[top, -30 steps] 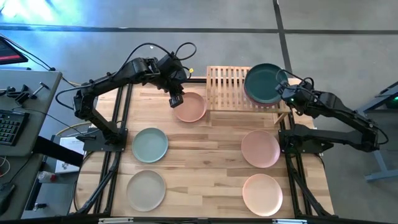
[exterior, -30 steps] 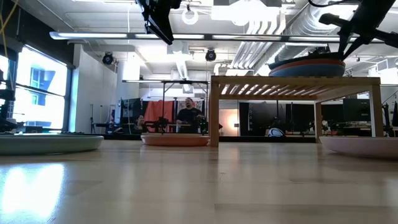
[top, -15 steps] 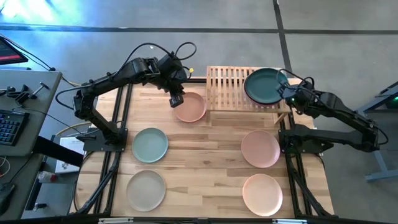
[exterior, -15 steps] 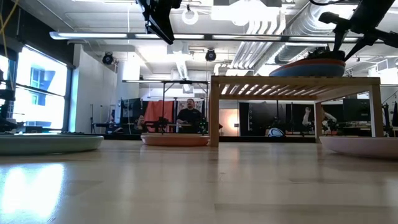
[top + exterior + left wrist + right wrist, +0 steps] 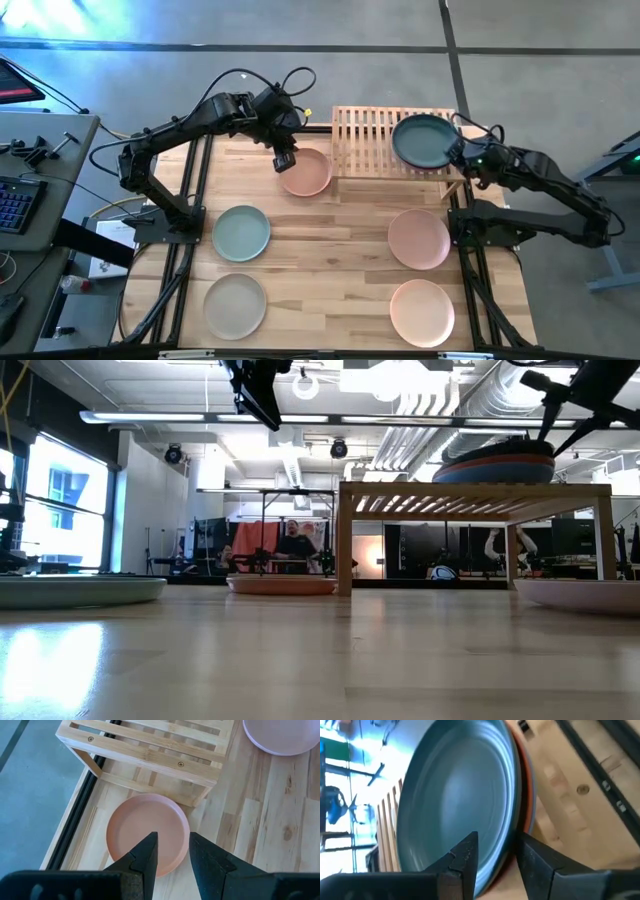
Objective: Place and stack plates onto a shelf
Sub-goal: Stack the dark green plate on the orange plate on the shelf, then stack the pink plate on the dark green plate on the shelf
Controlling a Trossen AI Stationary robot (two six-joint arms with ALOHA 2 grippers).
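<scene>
I see the teal plate (image 5: 424,141) lying tilted on a stack at the right end of the shelf (image 5: 372,128), upper centre of the high view; an orange rim (image 5: 526,780) shows beneath it. My right end effector (image 5: 462,156) sits at that plate's right edge, fingers spread a little around the rim, not pinching it. The shelf's left half is bare slats. My left end effector (image 5: 283,160) hangs above the peach plate (image 5: 306,171), just left of the shelf, fingers apart and holding nothing. On the desk (image 5: 340,260), a green plate (image 5: 241,232) and beige plate (image 5: 235,305) lie lower left, two pink plates (image 5: 419,239) lower right, with open wood between.
</scene>
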